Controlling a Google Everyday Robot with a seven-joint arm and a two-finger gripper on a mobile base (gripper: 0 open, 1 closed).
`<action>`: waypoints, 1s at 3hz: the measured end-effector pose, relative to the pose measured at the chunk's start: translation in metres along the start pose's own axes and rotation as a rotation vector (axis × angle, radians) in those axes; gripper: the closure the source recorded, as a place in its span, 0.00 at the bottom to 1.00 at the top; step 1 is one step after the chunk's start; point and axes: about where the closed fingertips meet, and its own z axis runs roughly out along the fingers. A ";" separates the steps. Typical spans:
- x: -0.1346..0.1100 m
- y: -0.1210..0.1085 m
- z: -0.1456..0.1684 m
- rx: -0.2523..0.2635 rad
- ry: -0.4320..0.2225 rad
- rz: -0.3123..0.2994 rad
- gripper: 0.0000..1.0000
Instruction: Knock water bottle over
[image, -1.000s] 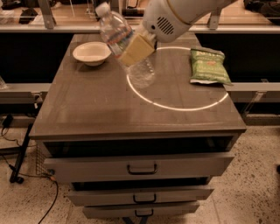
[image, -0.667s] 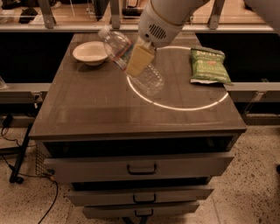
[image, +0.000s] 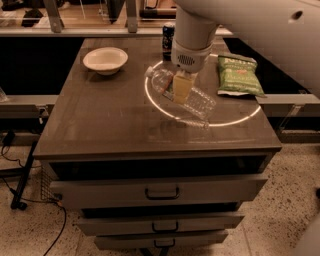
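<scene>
It's nearly down: the water bottle is still tilted, just above mid-tabletop. The gripper sits right over it, can't tell its grip. Basically done.

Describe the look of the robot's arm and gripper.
The arm is a bulky, smooth white shell with a small dark hole near the top right. It narrows to a round white wrist with a dark vent grille. Below, the gripper is pale yellow-tan, sitting over the water bottle.
</scene>
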 end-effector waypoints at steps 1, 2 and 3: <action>0.000 -0.006 0.022 -0.019 -0.007 0.028 0.43; -0.012 -0.004 0.028 -0.040 -0.043 0.018 0.20; -0.032 0.002 0.025 -0.057 -0.093 -0.019 0.00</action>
